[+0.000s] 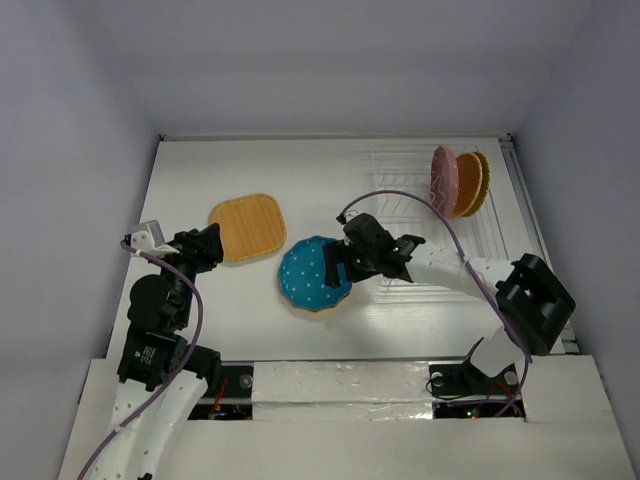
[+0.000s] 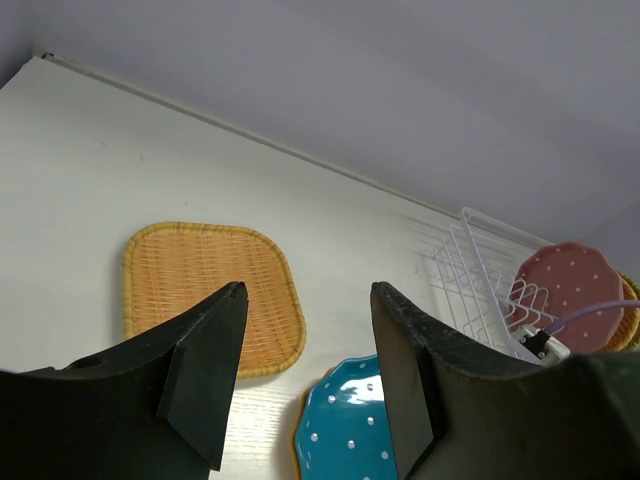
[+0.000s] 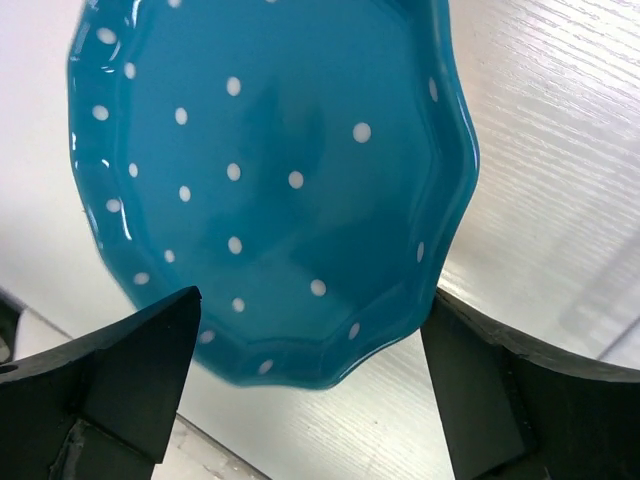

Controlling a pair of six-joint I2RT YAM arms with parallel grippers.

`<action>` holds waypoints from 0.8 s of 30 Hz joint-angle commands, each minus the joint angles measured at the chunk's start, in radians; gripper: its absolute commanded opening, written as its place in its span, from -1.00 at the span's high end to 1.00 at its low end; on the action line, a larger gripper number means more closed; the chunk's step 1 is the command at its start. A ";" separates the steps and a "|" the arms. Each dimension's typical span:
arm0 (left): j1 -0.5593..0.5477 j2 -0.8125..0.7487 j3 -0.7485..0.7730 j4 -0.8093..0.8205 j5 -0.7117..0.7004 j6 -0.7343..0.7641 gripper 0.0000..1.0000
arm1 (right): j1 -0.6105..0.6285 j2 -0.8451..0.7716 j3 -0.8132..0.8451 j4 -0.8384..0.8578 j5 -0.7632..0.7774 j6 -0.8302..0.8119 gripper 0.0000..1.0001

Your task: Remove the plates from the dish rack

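Three plates (image 1: 445, 180) are kept upright by the dish rack (image 1: 395, 175); left of it, a teal plate (image 1: 312, 272) is laid flat, apparently released: right gripper (image 1: 340, 265) and left gripper (image 2: 305, 300) are spread.

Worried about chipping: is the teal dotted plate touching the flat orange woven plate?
Apart. The left wrist view shows bare table between the orange woven plate and the teal plate.

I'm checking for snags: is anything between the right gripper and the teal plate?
Nothing visible: the open right gripper sits right at the edge of the teal plate, with no object in the gap.
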 commanded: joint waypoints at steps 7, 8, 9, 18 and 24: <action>0.002 -0.005 -0.007 0.040 0.003 0.002 0.01 | 0.097 -0.042 0.166 -0.093 0.273 -0.015 -0.87; 0.002 -0.004 -0.005 0.042 0.003 0.002 0.01 | 0.097 -0.047 0.174 -0.095 0.294 -0.018 -0.84; 0.002 -0.007 -0.007 0.042 0.003 0.002 0.01 | 0.097 -0.055 0.183 -0.093 0.308 -0.018 -0.80; 0.002 -0.019 -0.005 0.040 0.003 0.002 0.01 | 0.097 -0.015 0.286 -0.098 0.374 -0.028 -0.70; 0.002 -0.023 -0.005 0.042 0.003 0.002 0.01 | 0.085 -0.099 0.324 -0.130 0.582 -0.047 0.79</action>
